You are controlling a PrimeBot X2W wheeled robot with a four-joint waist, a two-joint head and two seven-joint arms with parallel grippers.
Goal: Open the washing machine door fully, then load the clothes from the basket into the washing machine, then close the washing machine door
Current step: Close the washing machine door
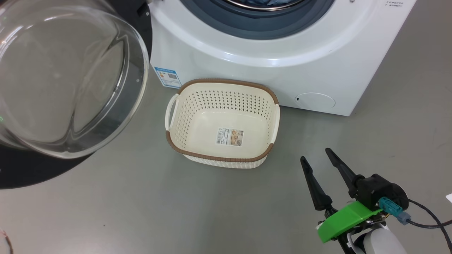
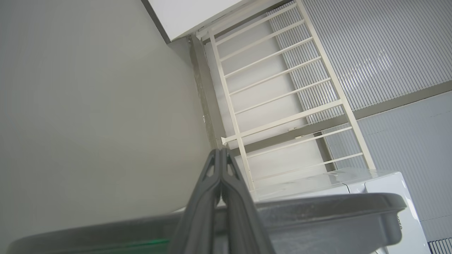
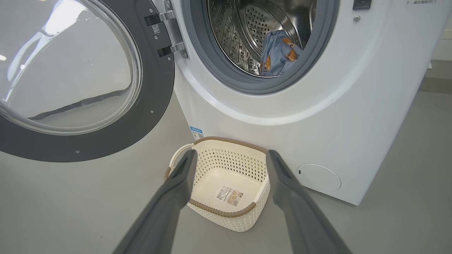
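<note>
— At the far left, the washing machine door (image 1: pixel 63 81) hangs wide open, glass bowl towards us. What's the step?

— Closing it, I'd judge. In the middle the basket (image 1: pixel 222 83) sits empty just before the washing machine (image 1: pixel 317 70); the clothes (image 3: pixel 279 53) lie inside the drum (image 3: pixel 254 24).

— And the grippers?

— The left gripper (image 2: pixel 221 151) has its fingers pressed together on nothing. The right gripper (image 1: pixel 315 154), lower right, is spread and empty.

— How to do it well?

— Push the black rim far from the hinge (image 3: pixel 169 35), swing steadily, check no cloth crosses the seal (image 3: pixel 226 70), then press until it latches.
</note>
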